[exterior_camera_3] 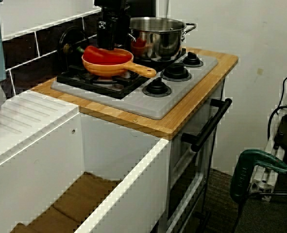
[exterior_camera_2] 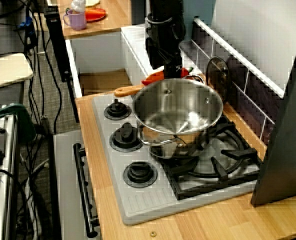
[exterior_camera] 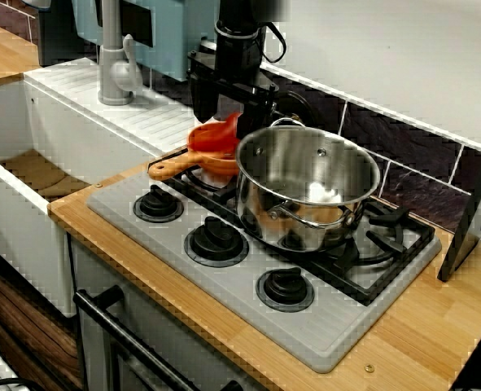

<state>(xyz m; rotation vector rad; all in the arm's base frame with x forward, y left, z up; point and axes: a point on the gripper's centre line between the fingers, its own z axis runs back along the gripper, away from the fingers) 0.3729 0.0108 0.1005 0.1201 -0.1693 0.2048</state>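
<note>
Close beside the orange pan (exterior_camera_3: 115,69), a steel pot (exterior_camera: 260,199) is crowding the hob (exterior_camera: 224,289). Pointing straight down, the gripper (exterior_camera_3: 109,44) is touching the red piece (exterior_camera_3: 97,54) in that pan; its spread is wide.

Glossy red vegetable (exterior_camera_3: 103,54) in shallow orange pan (exterior_camera_3: 110,71); pan upright on burner grate (exterior_camera_3: 74,74)
</note>
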